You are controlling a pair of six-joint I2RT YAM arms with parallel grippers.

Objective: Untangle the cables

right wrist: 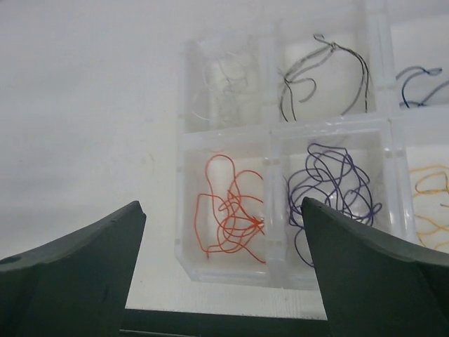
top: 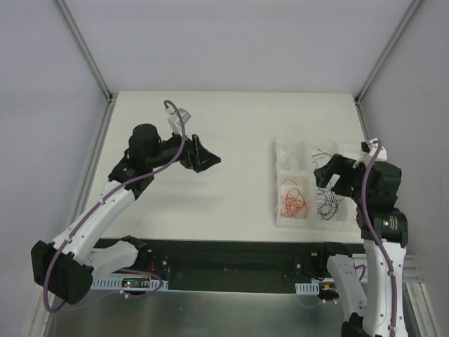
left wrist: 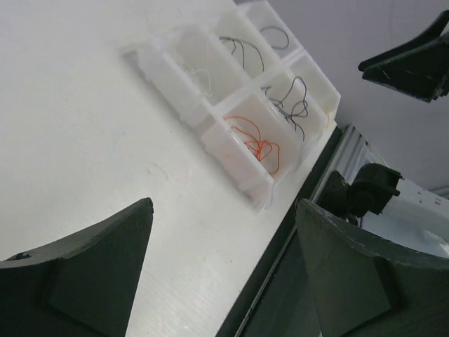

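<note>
The cables lie sorted by colour in a clear compartment box (top: 277, 210) at the right of the table. An orange-red cable (right wrist: 235, 210) fills the near-left cell and a dark purple one (right wrist: 330, 186) the cell beside it. Pale (right wrist: 224, 88), black-grey (right wrist: 323, 70) and dark blue (right wrist: 417, 81) strands sit in the far cells. My right gripper (right wrist: 221, 205) hangs open high above the box's near cells, holding nothing. Over bare table left of centre, my left gripper (left wrist: 224, 204) is open and empty, facing the box (left wrist: 168, 77) and its orange cable (left wrist: 256, 140).
A yellowish strand (right wrist: 431, 203) shows in a cell at the right edge. The table's dark front rail (left wrist: 280, 267) runs close below the box. White enclosure walls and metal posts (top: 88, 53) bound the table. My right gripper's fingers (left wrist: 414, 63) appear at the left wrist view's top right.
</note>
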